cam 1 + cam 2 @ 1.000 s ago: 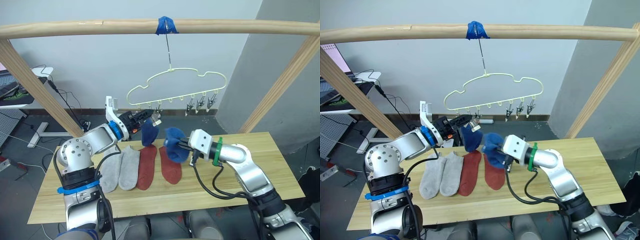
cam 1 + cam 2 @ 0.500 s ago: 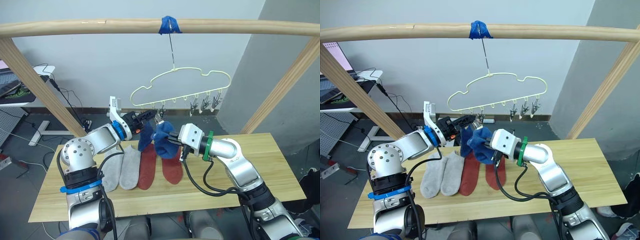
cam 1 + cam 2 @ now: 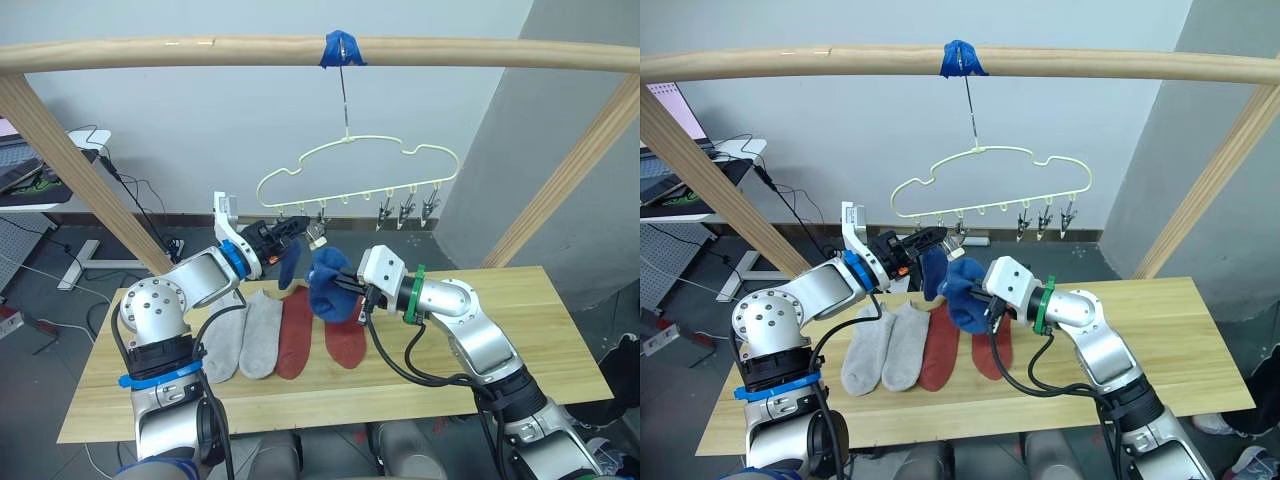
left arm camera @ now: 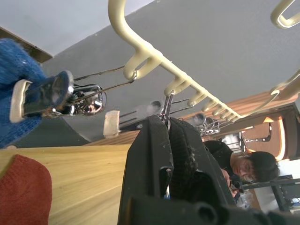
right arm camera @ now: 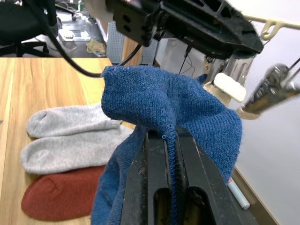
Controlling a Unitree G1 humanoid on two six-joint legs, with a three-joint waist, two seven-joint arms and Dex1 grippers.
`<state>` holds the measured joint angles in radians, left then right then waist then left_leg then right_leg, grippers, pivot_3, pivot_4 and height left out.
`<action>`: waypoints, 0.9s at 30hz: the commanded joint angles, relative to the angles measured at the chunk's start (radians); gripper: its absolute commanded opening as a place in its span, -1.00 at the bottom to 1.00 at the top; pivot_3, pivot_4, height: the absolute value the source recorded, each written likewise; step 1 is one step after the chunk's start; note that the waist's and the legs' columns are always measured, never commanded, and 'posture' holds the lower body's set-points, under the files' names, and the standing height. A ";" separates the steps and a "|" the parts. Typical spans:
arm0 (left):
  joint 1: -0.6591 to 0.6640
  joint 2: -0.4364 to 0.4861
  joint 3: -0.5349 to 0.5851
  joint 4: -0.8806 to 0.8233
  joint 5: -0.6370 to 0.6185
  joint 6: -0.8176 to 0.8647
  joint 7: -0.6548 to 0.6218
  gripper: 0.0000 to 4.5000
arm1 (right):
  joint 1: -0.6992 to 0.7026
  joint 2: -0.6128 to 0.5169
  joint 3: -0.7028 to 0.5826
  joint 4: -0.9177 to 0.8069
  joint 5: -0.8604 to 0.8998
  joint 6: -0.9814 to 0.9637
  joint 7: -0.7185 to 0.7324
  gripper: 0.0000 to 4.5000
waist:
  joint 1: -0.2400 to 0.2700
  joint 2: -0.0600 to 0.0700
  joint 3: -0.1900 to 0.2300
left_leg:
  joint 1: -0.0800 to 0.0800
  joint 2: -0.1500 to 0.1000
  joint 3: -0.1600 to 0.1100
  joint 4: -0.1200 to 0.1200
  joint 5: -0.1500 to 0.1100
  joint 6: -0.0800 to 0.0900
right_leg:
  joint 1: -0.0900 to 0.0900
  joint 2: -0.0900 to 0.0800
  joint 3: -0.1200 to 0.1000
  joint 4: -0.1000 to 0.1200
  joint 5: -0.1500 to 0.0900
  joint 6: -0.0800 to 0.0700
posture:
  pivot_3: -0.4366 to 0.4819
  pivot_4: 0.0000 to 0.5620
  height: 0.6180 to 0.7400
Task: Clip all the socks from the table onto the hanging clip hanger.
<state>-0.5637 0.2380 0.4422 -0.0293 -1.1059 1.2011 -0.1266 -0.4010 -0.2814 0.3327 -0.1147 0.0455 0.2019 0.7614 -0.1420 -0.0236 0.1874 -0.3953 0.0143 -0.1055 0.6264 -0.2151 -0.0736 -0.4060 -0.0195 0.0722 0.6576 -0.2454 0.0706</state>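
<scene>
Blue sock pinched in right pincer

We are in what looks like a robotics lab or test room rather than a home. A bare frame of round wooden poles stands over a plain plank worktop, against blank grey walls, with loose cables running over the floor. To one side a desk carries a laptop, and the left wrist view shows a person seated beyond.
</scene>
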 commanded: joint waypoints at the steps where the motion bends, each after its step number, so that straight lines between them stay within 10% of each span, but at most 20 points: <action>1: 0.001 0.008 0.011 -0.006 -0.051 0.017 0.004 -1.00 | -0.006 0.015 -0.026 -0.057 0.039 0.003 -0.011 -0.98 | 0.000 0.000 0.000 | 0.000 0.000 0.000 0.000 0.000 0.000 | 0.000 0.000 0.000 0.000 0.000 0.000 | -0.35 -0.36 1.00; 27: 0.021 0.057 -0.064 -0.061 -0.062 -0.016 -0.076 -1.00 | -0.023 0.041 -0.056 -0.063 0.110 0.062 -0.042 -0.98 | 0.000 0.000 0.003 | -0.003 0.000 0.000 -0.002 0.000 0.000 | -0.002 0.000 -0.001 -0.005 0.000 0.000 | -0.37 -0.40 1.00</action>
<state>-0.5440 0.2859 0.3914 -0.0444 -1.1625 1.2013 -0.1706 -0.4069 -0.2410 0.2942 -0.1359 0.1378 0.2719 0.7197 -0.1416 -0.0235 0.1906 -0.3986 0.0143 -0.1058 0.6235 -0.2153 -0.0739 -0.4077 -0.0197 0.0715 0.6520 -0.2453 0.0706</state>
